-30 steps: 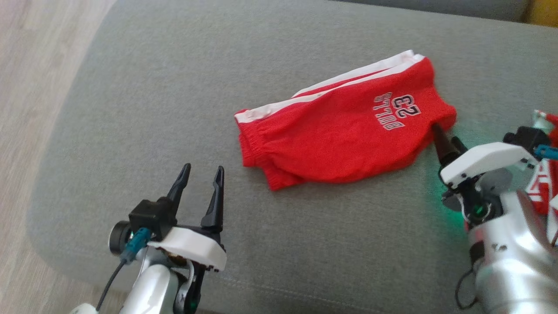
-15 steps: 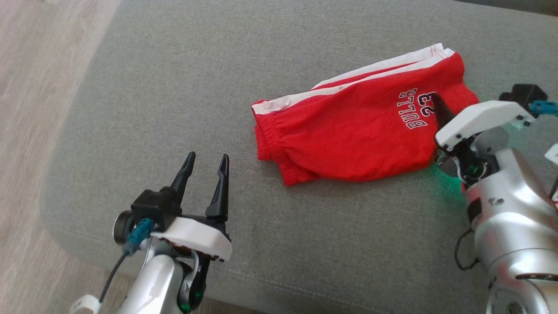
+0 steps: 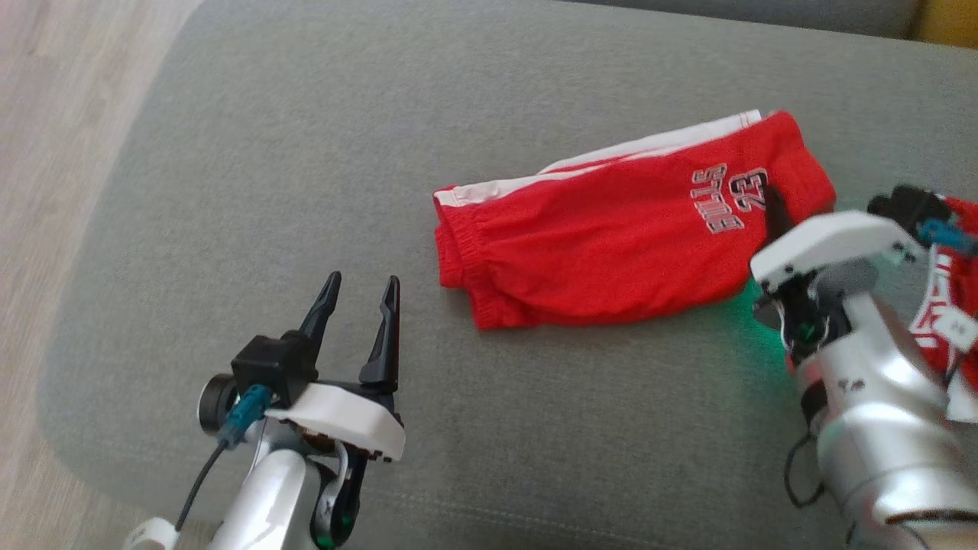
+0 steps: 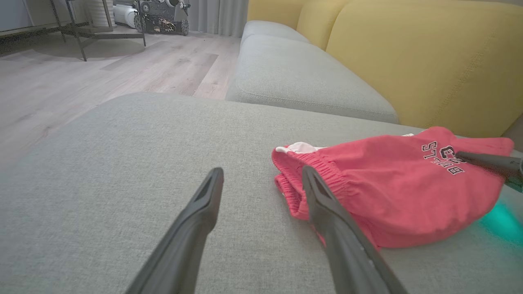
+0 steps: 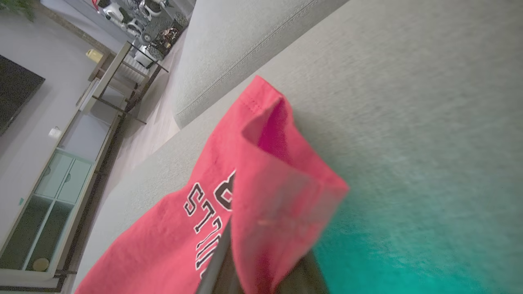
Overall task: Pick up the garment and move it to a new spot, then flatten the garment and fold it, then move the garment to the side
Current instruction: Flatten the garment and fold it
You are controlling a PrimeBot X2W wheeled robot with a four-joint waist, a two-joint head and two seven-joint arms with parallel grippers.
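Note:
The garment is a pair of red shorts with white side stripes and "BULLS 23" lettering, lying folded on the grey sofa cushion. My right gripper is at its right end, shut on the red hem, with one dark finger lying over the lettering. In the right wrist view the pinched fabric rises in a fold between that gripper's fingers. My left gripper hovers open near the cushion's front left, short of the waistband. The left gripper holds nothing.
Another red-and-white cloth lies at the right edge behind my right arm. Wooden floor drops off left of the cushion. A yellow sofa back and a second grey cushion lie beyond the garment.
My right gripper has gone from open beside the garment's right end to shut on its hem, lifting a fold. The head camera shifted. The left gripper stays open and still.

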